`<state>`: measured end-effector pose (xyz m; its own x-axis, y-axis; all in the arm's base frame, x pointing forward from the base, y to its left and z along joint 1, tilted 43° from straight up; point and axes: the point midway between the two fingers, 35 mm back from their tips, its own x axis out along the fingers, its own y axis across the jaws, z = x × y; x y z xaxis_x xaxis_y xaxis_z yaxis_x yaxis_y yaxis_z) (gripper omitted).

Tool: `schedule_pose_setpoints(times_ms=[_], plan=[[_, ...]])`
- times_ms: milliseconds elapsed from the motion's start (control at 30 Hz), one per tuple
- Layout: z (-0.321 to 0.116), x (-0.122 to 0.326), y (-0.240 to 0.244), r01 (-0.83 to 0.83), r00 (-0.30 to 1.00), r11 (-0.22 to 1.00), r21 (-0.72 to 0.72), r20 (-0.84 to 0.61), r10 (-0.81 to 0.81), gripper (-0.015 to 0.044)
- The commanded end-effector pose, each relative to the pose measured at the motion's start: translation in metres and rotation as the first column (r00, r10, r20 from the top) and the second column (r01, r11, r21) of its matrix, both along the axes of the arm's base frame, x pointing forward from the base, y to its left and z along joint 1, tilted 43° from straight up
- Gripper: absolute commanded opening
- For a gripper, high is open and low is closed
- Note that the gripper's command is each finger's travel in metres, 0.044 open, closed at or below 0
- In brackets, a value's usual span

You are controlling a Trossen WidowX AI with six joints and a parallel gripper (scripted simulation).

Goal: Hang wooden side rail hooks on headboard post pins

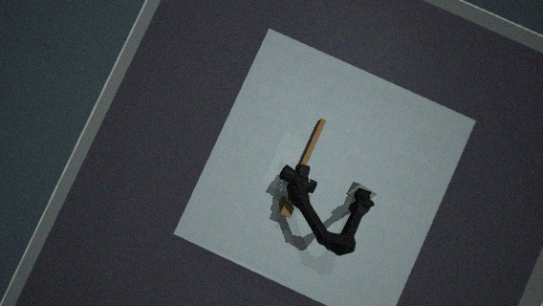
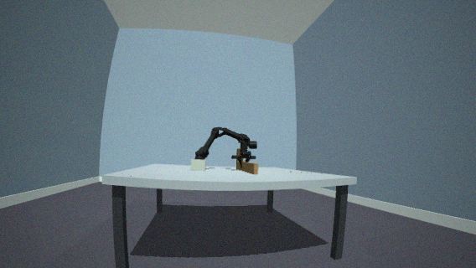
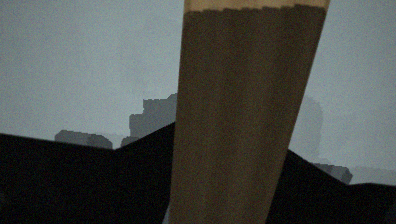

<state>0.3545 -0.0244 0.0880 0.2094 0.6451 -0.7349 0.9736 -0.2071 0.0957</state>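
Note:
The wooden side rail point(image 1: 314, 142) point(image 2: 250, 167) point(image 3: 240, 85) stands on its narrow edge, its far end reaching away from the post. It appears to lie low along the table. My gripper point(image 1: 300, 178) point(image 2: 244, 162) point(image 3: 217, 132) points down and is shut on the rail, one black finger against each side in the wrist view. The headboard post point(image 1: 286, 209) point(image 2: 238, 153) stands upright behind the gripper, beyond the rail's near end. The arm and its shadow cover the space between rail and post. The hooks, the slot and the pins are hidden or too small to tell.
The white table point(image 1: 229, 182) point(image 2: 235, 184) bears everything. The arm's base sits on a pale block point(image 1: 355, 185) point(image 2: 198, 165) to one side. The arm bends from there over to the rail, passing close to the post.

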Motion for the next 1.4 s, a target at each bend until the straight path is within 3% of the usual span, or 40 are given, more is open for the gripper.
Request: schedule_pose_setpoints(times_ms=[0,1367], plan=[[0.0000,0.0000,0.0000,0.000,1.000,1.000,0.000,0.000,0.000,0.0000],[0.0037,-0.0011,-0.0033,0.017,1.000,1.000,0.007,-0.019,-0.017,0.0000]])
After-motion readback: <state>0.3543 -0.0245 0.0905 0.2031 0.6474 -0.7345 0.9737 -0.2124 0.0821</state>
